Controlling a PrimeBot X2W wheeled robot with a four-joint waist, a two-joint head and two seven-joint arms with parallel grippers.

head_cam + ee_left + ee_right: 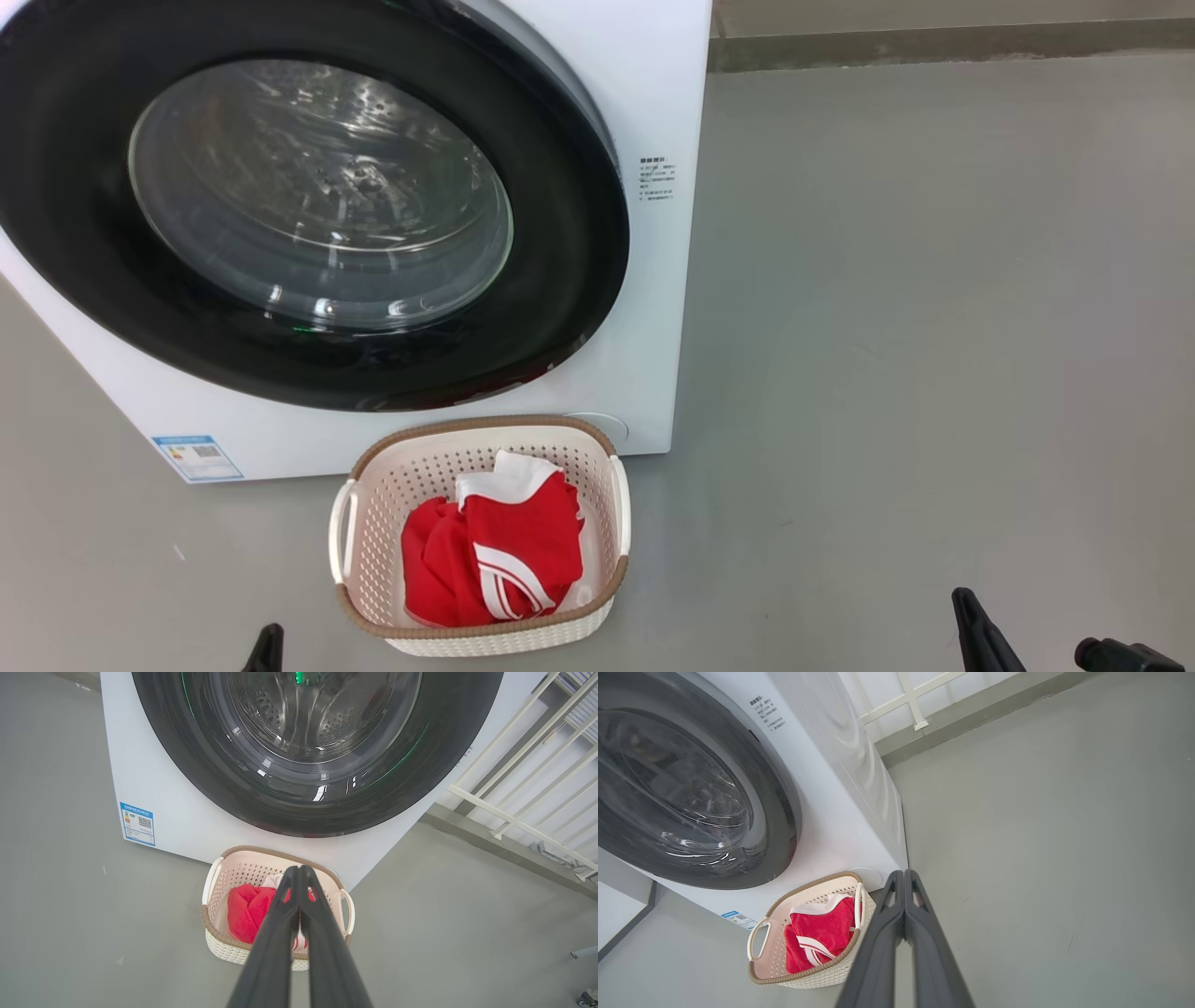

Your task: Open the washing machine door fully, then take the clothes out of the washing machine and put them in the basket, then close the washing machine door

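The washing machine is a white box with its round black-rimmed door lying flat against its front, glass porthole in the middle. On the floor before it stands the cream basket, and the red clothes with white stripes lie inside it. My left gripper is shut and empty, raised short of the basket. Shut and empty too, my right gripper hangs well to the right of the basket. Dark fingertips show at the head view's bottom edge.
Grey floor spreads wide to the right of the machine. A white railing and a low grey kerb run behind it. A blue label marks the machine's lower left corner.
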